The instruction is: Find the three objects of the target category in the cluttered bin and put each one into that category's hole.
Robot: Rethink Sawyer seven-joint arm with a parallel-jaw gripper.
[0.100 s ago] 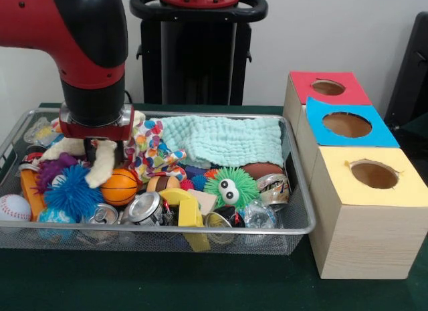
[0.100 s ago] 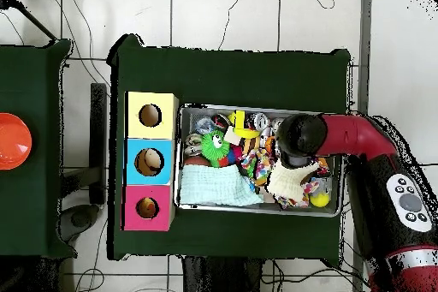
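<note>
— Where the gripper [image 1: 99, 145] came down into the left end of the wire bin [image 1: 294, 190], what did we find in it?
— We saw a cream cloth hanging at it, its end drooping over the small basketball [image 1: 120, 186]; we could not tell whether the gripper was clamped on it.
— And around that?
— We noted a blue spiky ball [image 1: 72, 192] and a purple one [image 1: 53, 169] just beside it, a baseball [image 1: 13, 207] at the bin's left end, and cans [image 1: 146, 208] along the front wall. A spotted cloth [image 1: 152, 147] and a mint towel [image 1: 224, 140] lay behind, a green googly-eyed puffer [image 1: 231, 187] near the middle.
— The holes?
— We saw three boxes right of the bin on the green bench [image 1: 167, 284]: red [image 1: 328, 87], blue [image 1: 346, 124] and yellow [image 1: 374, 174].
</note>
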